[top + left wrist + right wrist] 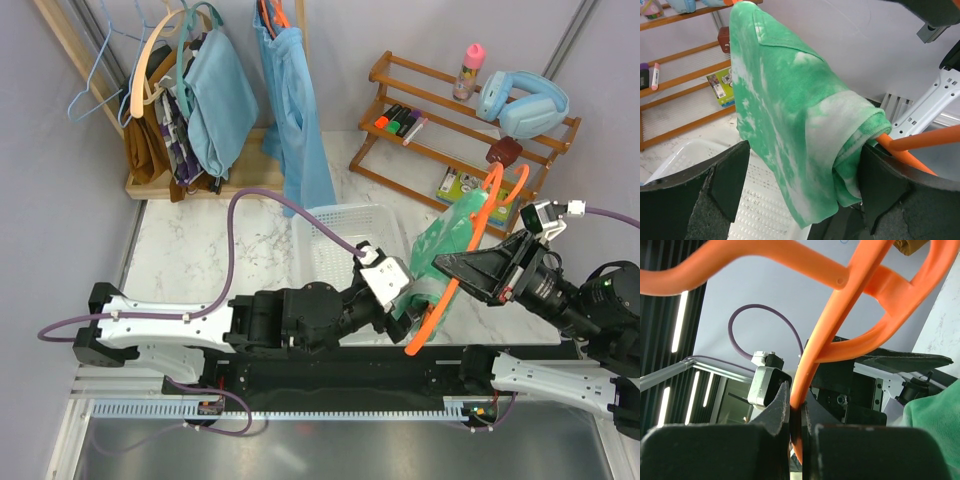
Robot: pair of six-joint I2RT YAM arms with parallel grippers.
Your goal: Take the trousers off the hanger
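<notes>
I log: right tool (796, 405) clamped on the hanger (827, 322); left tool (802, 170) wide, flanking the trousers (785, 100) draped over it.

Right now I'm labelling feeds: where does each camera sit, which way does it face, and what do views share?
Top external: above and behind, facing down on the table; left arm and right arm show.
Left wrist: on the left arm, facing the trousers between the left gripper's open fingers.
Right wrist: on the right arm, facing up along the hanger the right gripper clamps.
Shared: all three show the hanger.
</notes>
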